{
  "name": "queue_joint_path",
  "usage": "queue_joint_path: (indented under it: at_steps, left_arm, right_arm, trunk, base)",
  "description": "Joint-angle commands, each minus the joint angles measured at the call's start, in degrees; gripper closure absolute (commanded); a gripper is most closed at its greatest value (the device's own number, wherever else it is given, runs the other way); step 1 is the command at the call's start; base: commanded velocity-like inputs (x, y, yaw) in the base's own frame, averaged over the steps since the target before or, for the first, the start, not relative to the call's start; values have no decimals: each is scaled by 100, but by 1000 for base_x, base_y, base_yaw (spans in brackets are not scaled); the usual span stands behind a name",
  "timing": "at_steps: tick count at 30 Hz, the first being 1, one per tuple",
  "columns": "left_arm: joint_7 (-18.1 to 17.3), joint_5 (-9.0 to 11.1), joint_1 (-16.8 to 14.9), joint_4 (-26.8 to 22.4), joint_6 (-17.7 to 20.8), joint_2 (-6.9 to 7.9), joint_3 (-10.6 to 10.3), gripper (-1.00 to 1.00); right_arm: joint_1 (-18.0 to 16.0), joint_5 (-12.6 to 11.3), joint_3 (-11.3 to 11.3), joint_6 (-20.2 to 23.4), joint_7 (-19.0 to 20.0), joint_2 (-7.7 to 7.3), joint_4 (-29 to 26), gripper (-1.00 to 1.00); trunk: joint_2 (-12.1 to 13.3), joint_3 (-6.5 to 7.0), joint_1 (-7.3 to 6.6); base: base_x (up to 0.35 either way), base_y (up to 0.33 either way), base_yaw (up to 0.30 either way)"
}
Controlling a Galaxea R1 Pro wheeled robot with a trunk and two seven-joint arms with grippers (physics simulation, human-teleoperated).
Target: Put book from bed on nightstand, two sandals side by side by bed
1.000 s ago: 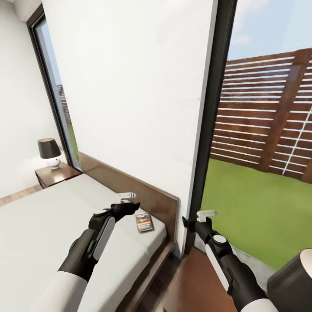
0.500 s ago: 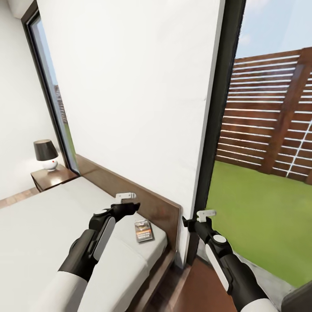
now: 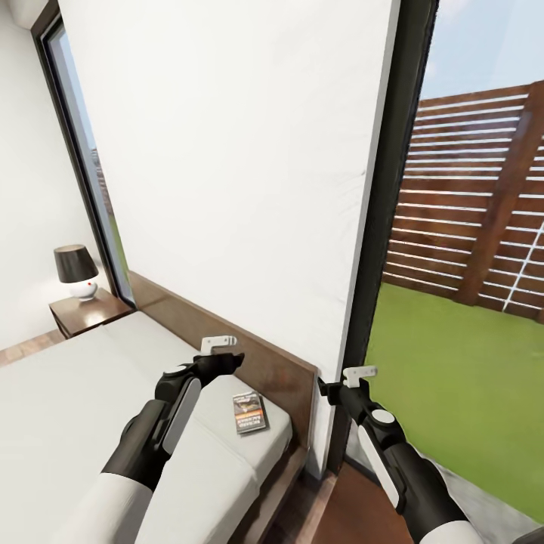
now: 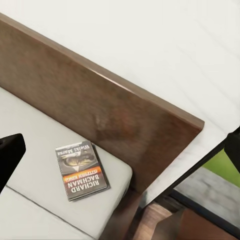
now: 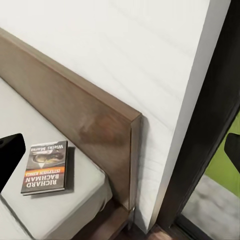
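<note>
The book [image 3: 250, 412] lies flat on the bed [image 3: 68, 400] at the mattress corner near the dark brown headboard [image 3: 266, 364]. It also shows in the left wrist view as the book [image 4: 81, 170] and in the right wrist view as the book [image 5: 46, 167], cover up with an orange band. My left gripper [image 3: 220, 344] hovers open above the mattress, just left of the book and apart from it. My right gripper [image 3: 360, 372] is open beside the bed's corner, in front of the glass. A nightstand [image 3: 81, 313] stands at the far side of the bed. The sandals are out of view.
A black-shaded lamp [image 3: 75, 270] sits on the nightstand. A tall black window frame [image 3: 389, 227] rises right of the white wall [image 3: 227, 166], with lawn [image 3: 468, 370] and slat fence [image 3: 483, 227] behind. A narrow strip of wood floor [image 3: 347, 510] runs between bed and glass.
The whole picture has shifted, so the camera moved. The dark rounded thing at the lower right has slid out of view. Both arms keep their pose; the book lies where it was.
</note>
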Motion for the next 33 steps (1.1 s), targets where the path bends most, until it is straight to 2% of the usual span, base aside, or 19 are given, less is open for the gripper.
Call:
queue_joint_path:
  at_steps: [1, 14, 23, 25, 33]
  left_arm:
    - [39, 58, -2, -6, 24, 0, -5, -100]
    - [40, 61, -2, -15, 27, 0, 22, -100]
    - [40, 74, -2, -49, 41, -8, 77, -100]
    - [40, 80, -2, -50, 41, -15, 73, -100]
    - [48, 67, -2, -180, 41, -1, 71, -100]
  right_arm:
    - [-3, -59, 8, 24, -15, -3, -7, -100]
    - [-3, -59, 8, 27, -14, -3, -7, -100]
    - [-6, -109, 2, 22, -13, -5, -22, -100]
    - [-2, -111, 4, 30, -13, -4, -162, -100]
    - [8, -113, -6, 22, -13, -4, -312, -100]
  trunk:
    - [-6, -4, 3]
    - [-6, -4, 3]
    - [-366, -165, 200]
    - [-447, -201, 244]
    - [-447, -201, 244]
  base:
    - [18, 0, 0]
    - [1, 0, 0]
    - [0, 0, 0]
    - [0, 0, 0]
    - [0, 0, 0]
